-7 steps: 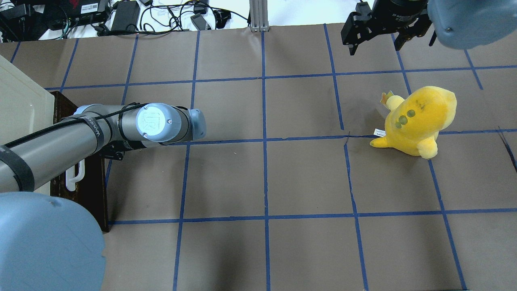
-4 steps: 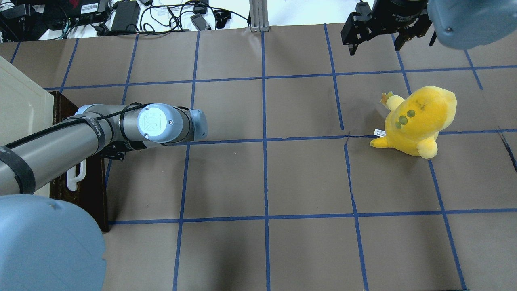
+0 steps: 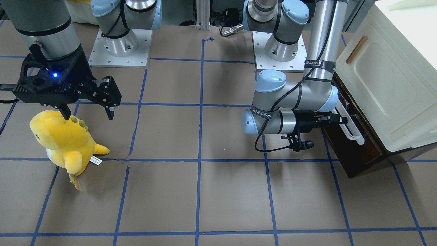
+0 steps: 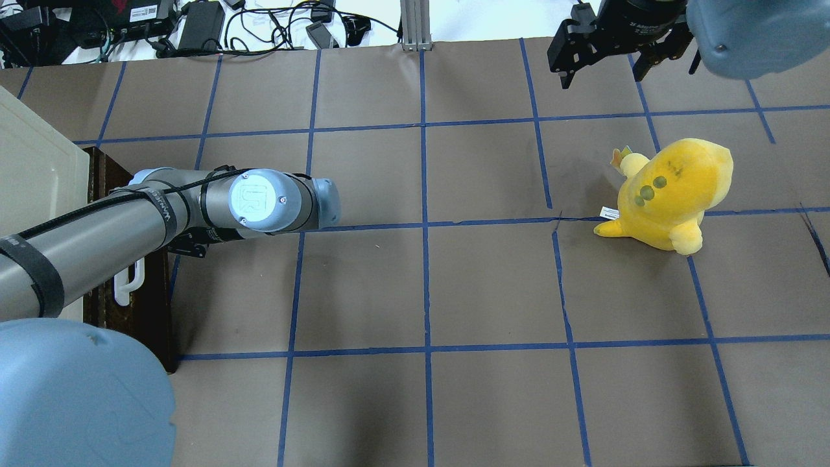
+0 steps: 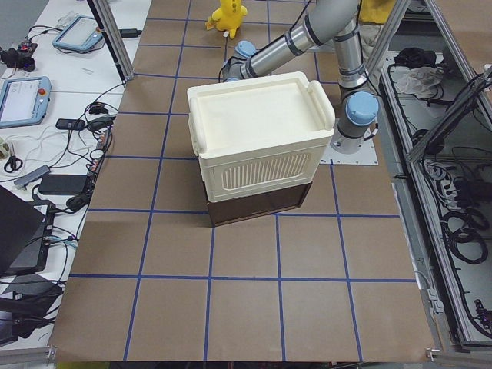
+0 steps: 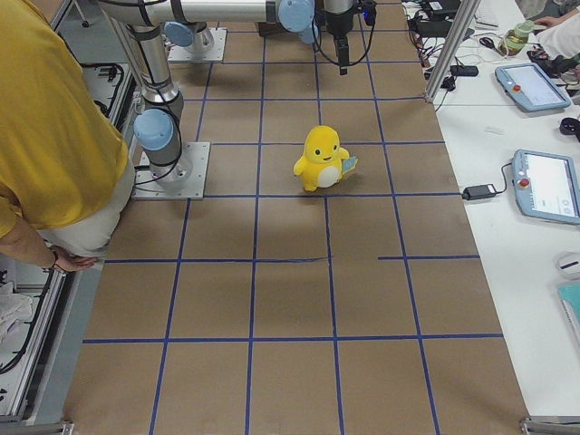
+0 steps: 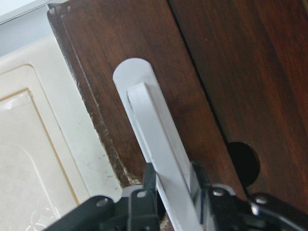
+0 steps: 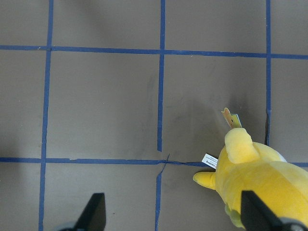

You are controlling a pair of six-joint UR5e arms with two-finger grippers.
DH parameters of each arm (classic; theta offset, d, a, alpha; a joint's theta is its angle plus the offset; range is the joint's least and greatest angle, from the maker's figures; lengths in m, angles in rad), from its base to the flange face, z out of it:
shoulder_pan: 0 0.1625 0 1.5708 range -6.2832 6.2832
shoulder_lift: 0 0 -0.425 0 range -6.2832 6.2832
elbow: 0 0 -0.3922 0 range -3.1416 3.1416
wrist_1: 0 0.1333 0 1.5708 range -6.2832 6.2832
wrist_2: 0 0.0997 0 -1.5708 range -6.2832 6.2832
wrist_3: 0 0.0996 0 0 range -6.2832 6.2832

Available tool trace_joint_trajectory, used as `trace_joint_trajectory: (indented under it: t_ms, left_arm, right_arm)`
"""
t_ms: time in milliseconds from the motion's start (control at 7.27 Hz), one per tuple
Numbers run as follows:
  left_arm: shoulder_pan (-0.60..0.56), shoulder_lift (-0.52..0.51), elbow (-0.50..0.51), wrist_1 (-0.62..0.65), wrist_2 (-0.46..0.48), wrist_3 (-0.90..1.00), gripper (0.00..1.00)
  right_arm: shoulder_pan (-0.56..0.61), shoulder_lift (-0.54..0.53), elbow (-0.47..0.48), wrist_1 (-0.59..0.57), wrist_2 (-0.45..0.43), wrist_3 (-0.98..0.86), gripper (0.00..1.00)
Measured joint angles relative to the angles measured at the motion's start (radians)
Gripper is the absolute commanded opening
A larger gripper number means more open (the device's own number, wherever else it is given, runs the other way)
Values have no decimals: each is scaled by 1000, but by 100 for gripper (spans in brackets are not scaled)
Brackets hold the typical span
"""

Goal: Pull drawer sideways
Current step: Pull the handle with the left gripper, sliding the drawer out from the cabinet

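Left gripper [image 7: 171, 180] clamped on long white bar handle [image 7: 147, 115]; wide dark brown wooden drawer [image 7: 110, 38] now slightly further out from cream-white cabinet [image 7: 29, 159] (pull progressing). Right gripper [image 8: 173, 211] idle, jaws spread.

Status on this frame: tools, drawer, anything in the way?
Left tool shut on the drawer's white bar handle. Right tool open, raised off the table. Drawer at most slightly out. Yellow plush well away from drawer.
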Motion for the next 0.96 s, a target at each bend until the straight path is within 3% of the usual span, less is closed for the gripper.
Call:
trace_joint_trajectory:
  t_ms: [963]
  left_arm:
    - [-27, -7, 1, 6, 2, -4, 34]
  right_arm:
    - [0, 0, 0, 0, 0, 0, 100]
